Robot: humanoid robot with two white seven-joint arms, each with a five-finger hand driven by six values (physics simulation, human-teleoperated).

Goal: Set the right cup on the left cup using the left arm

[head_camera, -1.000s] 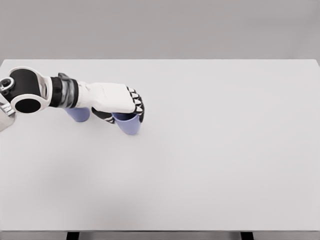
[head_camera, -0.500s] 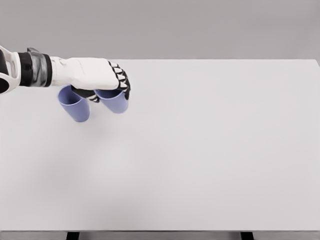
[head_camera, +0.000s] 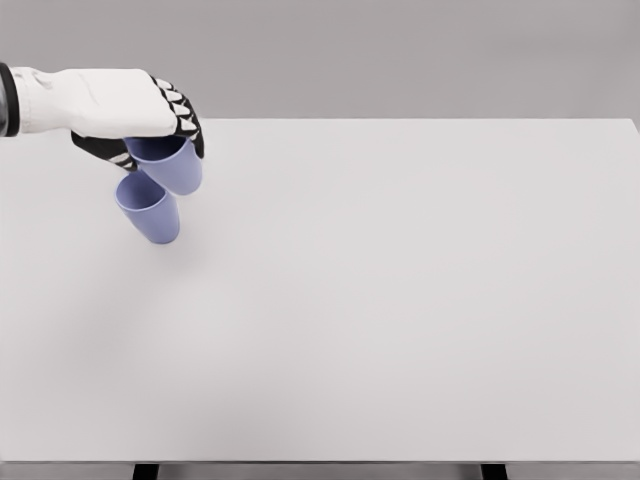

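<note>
Two lavender cups, no markings visible, over a plain white table (head_camera: 400, 300) against a grey wall. Left hand (head_camera: 135, 115) grips the raised cup (head_camera: 175, 165) – fingers wrapped round it – seemingly just above the standing cup (head_camera: 150, 212) – near the table's far-left corner.

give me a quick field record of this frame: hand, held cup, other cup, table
left hand: fingers curled around a cup, raised above the table
held cup: lavender, gripped near its rim, its base overlapping the other cup's rim in this view
standing cup: lavender, on the table
table: white
right hand: not in view
</note>
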